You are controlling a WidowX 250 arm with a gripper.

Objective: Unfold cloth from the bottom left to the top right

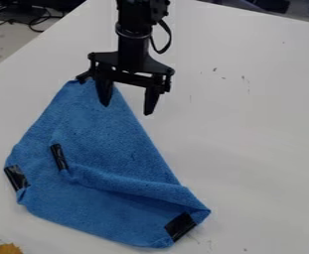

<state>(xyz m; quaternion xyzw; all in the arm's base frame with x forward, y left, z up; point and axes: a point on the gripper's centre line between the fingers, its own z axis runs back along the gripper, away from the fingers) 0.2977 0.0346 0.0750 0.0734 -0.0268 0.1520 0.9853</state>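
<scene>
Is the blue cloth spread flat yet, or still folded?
Partly folded: the blue cloth has a raised fold edge crossing its lower half.

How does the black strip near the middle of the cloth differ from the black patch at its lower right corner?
The middle strip looks narrow, while the corner patch looks broader. The middle strip lies well inside the cloth's outline; the corner patch sits at its edge. Both are black, on the same blue cloth.
</scene>
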